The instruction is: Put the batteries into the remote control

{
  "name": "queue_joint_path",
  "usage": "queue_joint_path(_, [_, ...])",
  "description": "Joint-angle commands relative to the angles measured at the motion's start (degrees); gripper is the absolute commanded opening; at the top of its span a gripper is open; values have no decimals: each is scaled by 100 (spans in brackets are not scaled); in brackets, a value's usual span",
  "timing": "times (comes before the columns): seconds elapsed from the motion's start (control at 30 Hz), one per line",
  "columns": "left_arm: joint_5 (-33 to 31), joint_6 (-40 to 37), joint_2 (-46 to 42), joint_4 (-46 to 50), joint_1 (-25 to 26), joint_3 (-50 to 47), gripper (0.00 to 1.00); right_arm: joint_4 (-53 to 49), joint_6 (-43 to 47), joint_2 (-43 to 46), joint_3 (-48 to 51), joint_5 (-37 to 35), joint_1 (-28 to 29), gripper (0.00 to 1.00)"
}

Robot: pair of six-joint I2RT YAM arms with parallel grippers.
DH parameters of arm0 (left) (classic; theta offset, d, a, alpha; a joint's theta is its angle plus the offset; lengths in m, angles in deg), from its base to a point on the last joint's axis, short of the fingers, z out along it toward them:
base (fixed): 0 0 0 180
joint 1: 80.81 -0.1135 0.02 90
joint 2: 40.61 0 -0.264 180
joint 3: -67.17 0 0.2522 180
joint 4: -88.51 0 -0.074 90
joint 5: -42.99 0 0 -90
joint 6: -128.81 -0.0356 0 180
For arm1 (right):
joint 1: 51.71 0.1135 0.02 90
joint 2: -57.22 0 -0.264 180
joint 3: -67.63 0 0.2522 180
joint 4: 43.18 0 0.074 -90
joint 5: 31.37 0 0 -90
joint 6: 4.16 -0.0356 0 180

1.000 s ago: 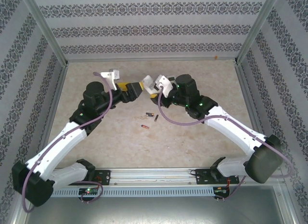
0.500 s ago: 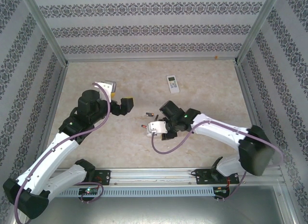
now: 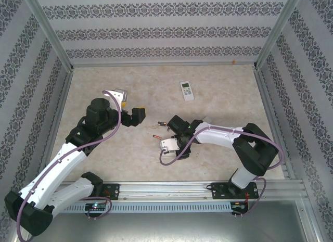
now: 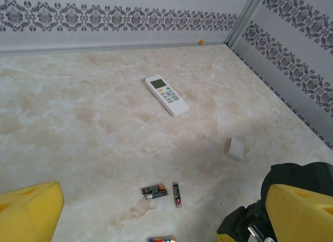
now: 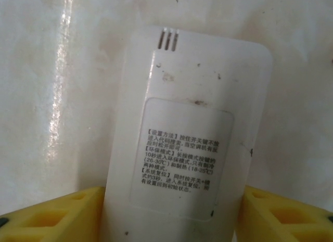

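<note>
None of the batteries (image 4: 154, 190) is loaded: they lie loose just ahead of the left gripper (image 4: 164, 213), its fingers wide apart, with the remote (image 4: 166, 95) farther ahead. The right gripper (image 5: 171, 221) flanks a white labelled casing (image 5: 187, 122); whether it grips is unclear.

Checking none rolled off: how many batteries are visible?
4 batteries: two side by side, one just beside them, one at the left wrist view's bottom edge. Others may be hidden.

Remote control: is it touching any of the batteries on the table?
Apart. The left wrist view shows the remote control lying well beyond the batteries, with bare table between them.
</note>
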Motion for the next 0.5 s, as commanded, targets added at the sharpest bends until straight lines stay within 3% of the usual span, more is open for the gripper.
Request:
queue_joint_path(0.0, [109,79,42,-221,-58,-37,100,8,-157,262,-47,-38,70,70])
queue_joint_path(0.13, [140,87,95,-239,-60,-2,100,544,-858,1041,-122,132,-17,79])
queue_joint_path(0.23, [161,106,106,-254,-62,1,100,1341,-2237,1596,-104,385,-191,81])
queue_joint_path(0.37, [176,147,92,-258,-58,-17,100,2353,-5529,1902,-69,-583,-283,74])
queue_joint_path(0.47, [199,210,140,-222,-58,29,100,1417,-8173,1810,-563,-1451,-329,67])
